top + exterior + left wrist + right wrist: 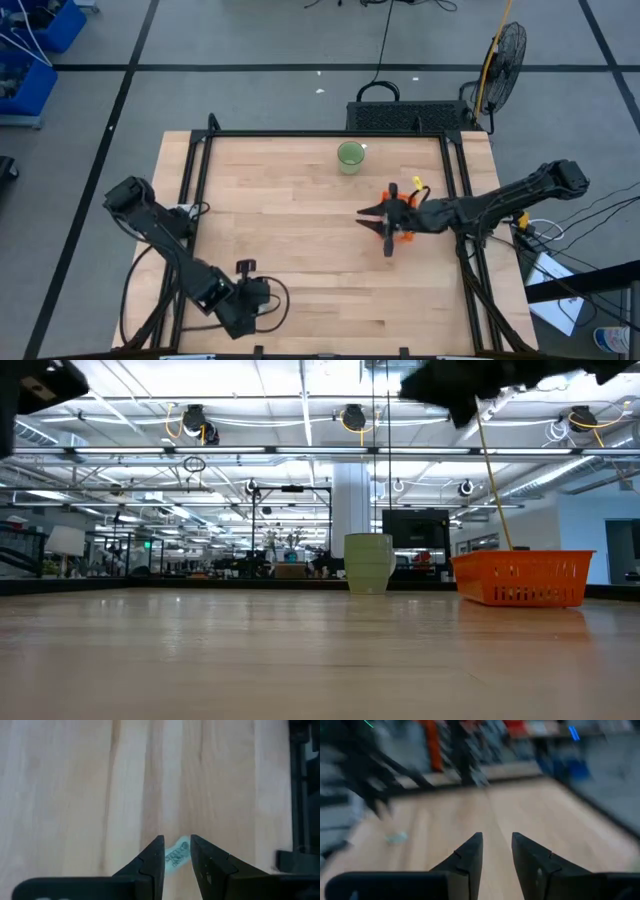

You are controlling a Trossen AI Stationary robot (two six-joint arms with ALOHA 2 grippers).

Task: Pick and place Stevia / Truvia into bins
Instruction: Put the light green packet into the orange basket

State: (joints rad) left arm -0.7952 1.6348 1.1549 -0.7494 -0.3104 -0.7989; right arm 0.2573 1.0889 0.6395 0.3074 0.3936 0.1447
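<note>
My left gripper point(177, 845) is near the table's near left corner, slanting down, part open above a pale green and white Stevia sachet point(177, 855). My right gripper point(378, 228) hovers over the orange bin point(404, 214) at the right of the table. In the right wrist view its fingers point(470, 852) stand apart with nothing between them. The bin point(522, 578) rests on the table by its flat bottom. What lies inside it is hidden by its walls and by the gripper. My left gripper has the sachet below its two fingertips point(156, 851). A printed part of the sachet point(178, 852) shows in the gap between them, and the rest is hidden behind the fingers. The fingers slant down from above. The sachet lies on the table.
A round green cup point(350, 155) stands at the table's far middle, left of the bin in the low view point(368, 563). A small pale thing point(396, 837) shows on the wood near the left arm; what it is, I cannot tell. Bare wood spans the middle.
</note>
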